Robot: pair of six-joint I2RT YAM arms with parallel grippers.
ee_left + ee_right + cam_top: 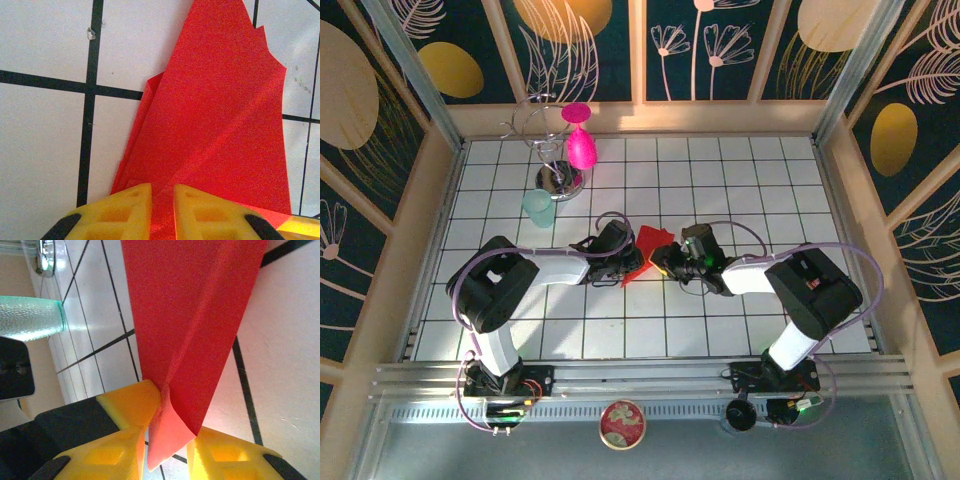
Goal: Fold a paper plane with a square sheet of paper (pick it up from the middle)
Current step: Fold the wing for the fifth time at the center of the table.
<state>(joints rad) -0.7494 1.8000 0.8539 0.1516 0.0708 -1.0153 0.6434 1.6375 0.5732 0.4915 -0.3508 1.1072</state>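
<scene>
Left pincer (162,202) and right pincer (172,427) each sit part-open at the paper plane (648,245).

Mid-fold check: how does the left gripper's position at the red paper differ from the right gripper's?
The left gripper is part-open over a flat, layered part of the paper; the right gripper is closing where it buckles into a curled flap. From above, the left gripper is at the paper's left side, the right gripper at its right. Neither is shut on it.
</scene>
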